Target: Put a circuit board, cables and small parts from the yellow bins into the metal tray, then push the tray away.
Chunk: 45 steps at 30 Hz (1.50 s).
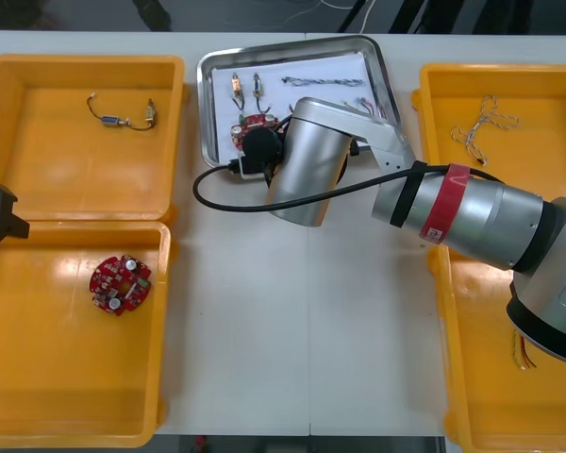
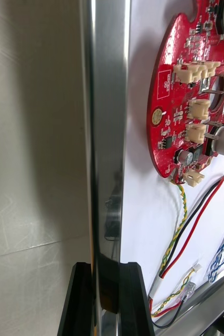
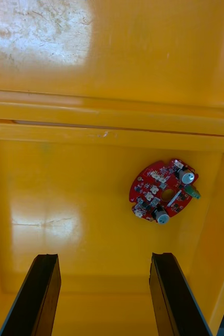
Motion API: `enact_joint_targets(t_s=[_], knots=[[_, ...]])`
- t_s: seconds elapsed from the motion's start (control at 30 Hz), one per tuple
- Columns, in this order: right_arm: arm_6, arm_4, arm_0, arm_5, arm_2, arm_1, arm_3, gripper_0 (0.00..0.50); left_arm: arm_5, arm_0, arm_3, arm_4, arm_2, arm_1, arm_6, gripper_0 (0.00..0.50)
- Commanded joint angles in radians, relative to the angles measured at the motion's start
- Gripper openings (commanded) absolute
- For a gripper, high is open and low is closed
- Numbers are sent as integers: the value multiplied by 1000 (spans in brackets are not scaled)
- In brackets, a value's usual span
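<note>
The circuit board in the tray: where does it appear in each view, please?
Front view: circuit board in the tray's near left corner, beside the right arm.
Right wrist view: circuit board just past the right gripper, which clamps the tray's rim.
Left wrist view: another board, in a yellow bin, beyond the open left gripper.
Shared landmark: the tray's rim.

The tray was set between the far bins; a board and cables were laid in it, its wall clasped by the right gripper. A second board was kept in the near left bin.
</note>
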<state>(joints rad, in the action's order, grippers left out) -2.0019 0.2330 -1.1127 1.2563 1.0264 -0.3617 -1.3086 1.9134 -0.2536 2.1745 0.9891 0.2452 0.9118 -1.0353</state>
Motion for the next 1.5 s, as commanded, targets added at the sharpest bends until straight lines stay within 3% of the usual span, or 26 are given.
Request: enact_joint_targets(t_s=[0.03,0.53,0.6,0.67,0.77,0.97,1.13,1.5], knots=[[18,6,-55,-8,-42,20,12,0,6,19,28,8,32,38,-51,500],[41,40,-56,-9,-62,21,31,10,6,19,28,8,32,38,-51,500],[45,40,-55,-12,-62,20,31,233,6,19,28,8,32,38,-51,500],[46,40,-55,-12,-62,21,31,364,6,19,28,8,32,38,-51,500],[48,40,-55,-12,-62,20,31,498,6,19,28,8,32,38,-51,500],[48,51,-55,9,-77,20,17,500,6,19,28,8,32,38,-51,500],[43,85,-52,112,-124,20,-44,500,6,19,28,8,32,38,-51,500],[69,91,79,367,-282,21,-324,500,6,19,28,8,32,38,-51,500]])
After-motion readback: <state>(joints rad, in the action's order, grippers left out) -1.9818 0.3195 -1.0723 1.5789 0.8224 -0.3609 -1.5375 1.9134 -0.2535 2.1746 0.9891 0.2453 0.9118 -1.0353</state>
